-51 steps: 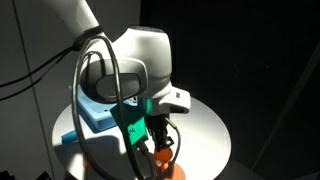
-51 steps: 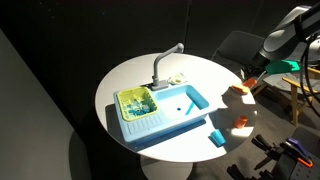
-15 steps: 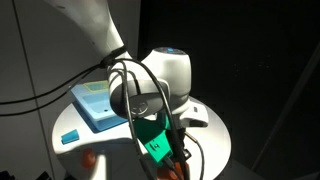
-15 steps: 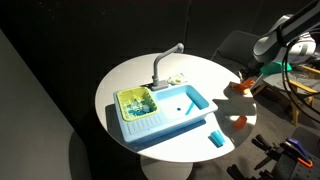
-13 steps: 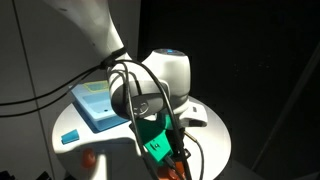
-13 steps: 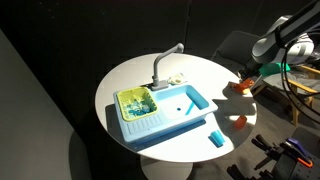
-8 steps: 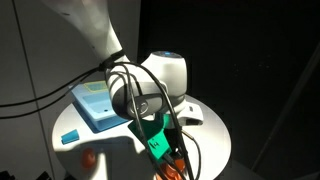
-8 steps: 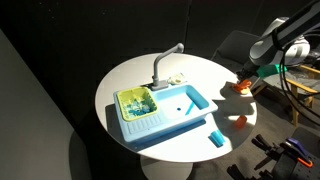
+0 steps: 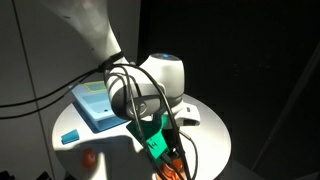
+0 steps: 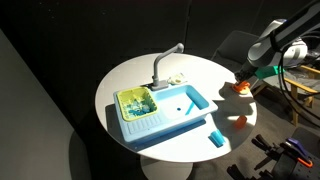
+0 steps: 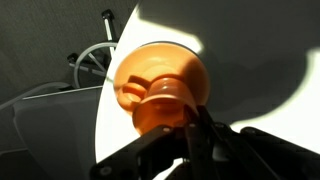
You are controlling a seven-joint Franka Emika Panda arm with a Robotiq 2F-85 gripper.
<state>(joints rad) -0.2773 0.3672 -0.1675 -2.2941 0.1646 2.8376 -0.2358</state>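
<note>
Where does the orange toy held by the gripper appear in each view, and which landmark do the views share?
In an exterior view: orange toy at the bottom edge, partly hidden by cables.
In an exterior view: it is at the far right, by the table's rim.
Wrist view: it fills the centre.
Shared landmark: the white round table.

orange cup [image 11: 160, 85], blue sink [image 10: 192, 101], white table [image 10: 130, 72]

The sink [image 10: 160, 112] sat mid-bench [image 10: 130, 70], with the tap [image 10: 165, 62] at its back rim and the basket [image 10: 135, 102] in its picture-left compartment. A cup [image 10: 215, 137] lay just off the sink's near right corner, and a small cup [image 10: 240, 122] lay beyond that. The round piece [image 10: 240, 88], in the end effector [image 10: 244, 82], was well right of the sink.
</note>
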